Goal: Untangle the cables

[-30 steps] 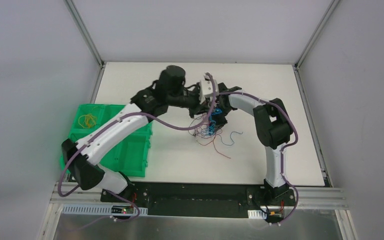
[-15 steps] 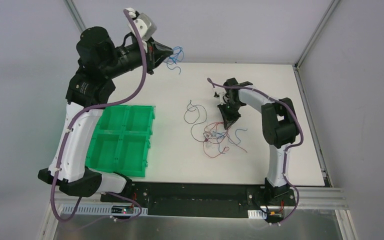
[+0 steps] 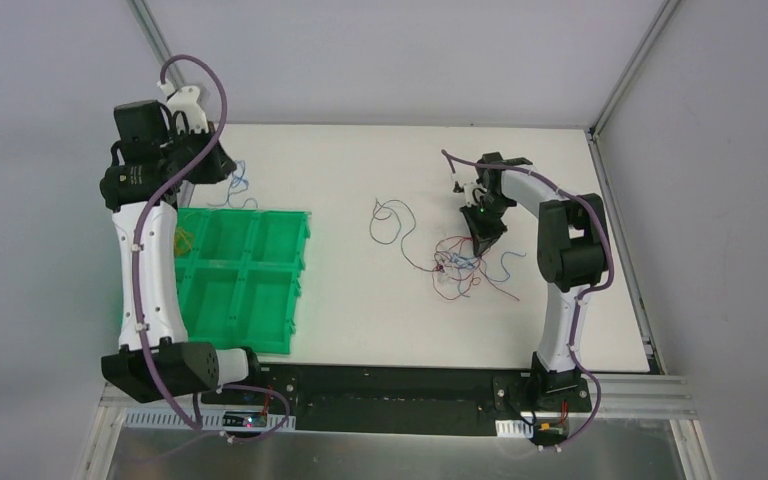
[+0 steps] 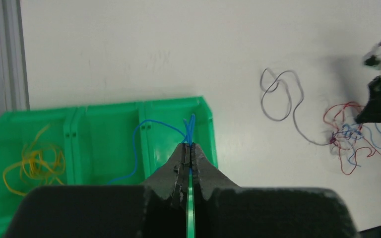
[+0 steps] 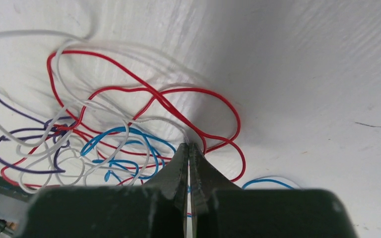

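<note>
My left gripper [image 3: 222,166] hangs over the back edge of the green bin [image 3: 260,300], shut on a blue cable [image 4: 140,131] that dangles from its tips [image 4: 189,145] in the air. The tangle of cables [image 3: 462,266] lies right of centre: red [image 5: 198,94], blue [image 5: 124,131], purple [image 5: 10,134] and white [image 5: 30,34] strands, looped through one another. My right gripper [image 3: 483,236] points down at the tangle's back edge, jaws shut [image 5: 189,145], and a white strand runs into the tips. A dark grey cable [image 3: 390,215] lies loose to the tangle's left.
A yellow cable [image 4: 32,161] sits coiled in the bin's far-left compartment [image 3: 180,240]. The bin's green rim [image 4: 206,119] lies directly under my left fingers. Grey walls and aluminium rails [image 3: 165,60] frame the table.
My left arm swung left and down with the blue cable, from high over the table's back to above the bin. The right gripper and the tangle shifted slightly right.
</note>
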You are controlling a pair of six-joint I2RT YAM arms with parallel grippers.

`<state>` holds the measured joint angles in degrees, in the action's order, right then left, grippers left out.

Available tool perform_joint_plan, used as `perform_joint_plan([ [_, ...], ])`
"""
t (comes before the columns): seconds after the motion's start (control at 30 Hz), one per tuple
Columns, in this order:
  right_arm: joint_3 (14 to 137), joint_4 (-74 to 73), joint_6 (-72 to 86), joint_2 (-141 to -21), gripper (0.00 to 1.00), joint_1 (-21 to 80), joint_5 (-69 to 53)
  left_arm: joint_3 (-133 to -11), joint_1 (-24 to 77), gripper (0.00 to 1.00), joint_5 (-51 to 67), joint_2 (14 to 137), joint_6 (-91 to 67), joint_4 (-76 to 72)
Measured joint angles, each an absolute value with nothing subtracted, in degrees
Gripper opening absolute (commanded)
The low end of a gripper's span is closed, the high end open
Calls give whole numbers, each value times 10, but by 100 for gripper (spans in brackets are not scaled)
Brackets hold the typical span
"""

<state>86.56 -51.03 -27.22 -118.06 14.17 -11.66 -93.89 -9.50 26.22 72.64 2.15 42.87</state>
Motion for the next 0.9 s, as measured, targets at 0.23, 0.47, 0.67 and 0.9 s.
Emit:
perform_joint_plan([
  [0.23, 866, -538, -282, -1181, 0, 142, -153, -827, -192, 0, 249, 784, 77, 479],
  [0.47, 879, -558, -284, -1180, 0, 142, -194, -764, -192, 0, 230, 842, 133, 430],
  [0.67, 881, -562, -277, -1173, 0, 142, -239, -750, -192, 21, 189, 901, 166, 394],
  [0.9, 872, -556, -248, -1122, 0, 142, -307, -753, -188, 82, 271, 885, 202, 399],
])
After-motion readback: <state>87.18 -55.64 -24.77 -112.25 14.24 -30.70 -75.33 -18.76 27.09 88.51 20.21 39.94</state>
